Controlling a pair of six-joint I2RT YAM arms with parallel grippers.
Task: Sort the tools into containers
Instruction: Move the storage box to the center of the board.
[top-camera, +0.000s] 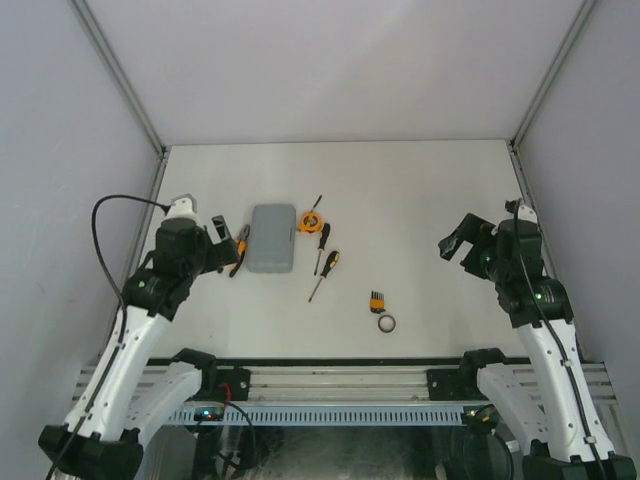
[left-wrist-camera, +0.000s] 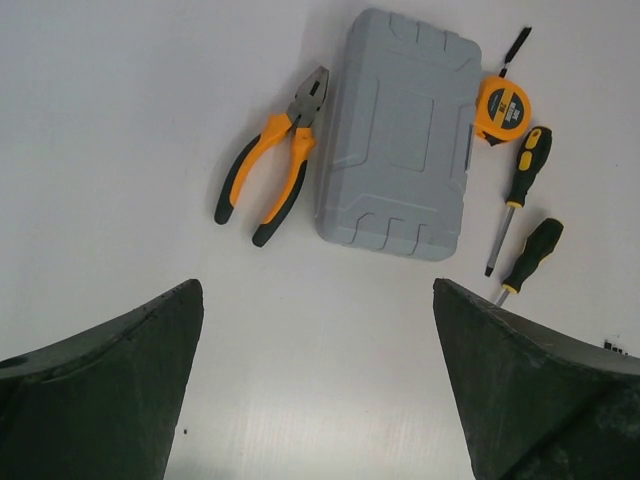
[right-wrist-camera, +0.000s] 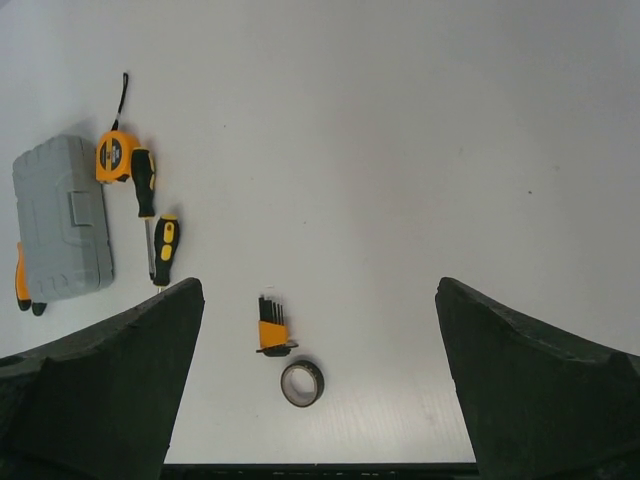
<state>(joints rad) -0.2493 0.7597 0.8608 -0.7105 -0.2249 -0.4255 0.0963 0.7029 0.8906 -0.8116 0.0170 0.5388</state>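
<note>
With both jaws open and empty, I need not open the shut case (left-wrist-camera: 400, 140) before lifting the adjacent pliers (left-wrist-camera: 298, 128).

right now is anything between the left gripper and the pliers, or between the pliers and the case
Nothing visible lies between the open left gripper and the pliers, only bare table. The pliers lie just beside the grey case, but its lid is shut, so the inside is closed off.

White links (top-camera: 125, 350), blk joints (top-camera: 178, 250), blk cable (top-camera: 95, 228), dark wedge fingers (left-wrist-camera: 100, 390)
</note>
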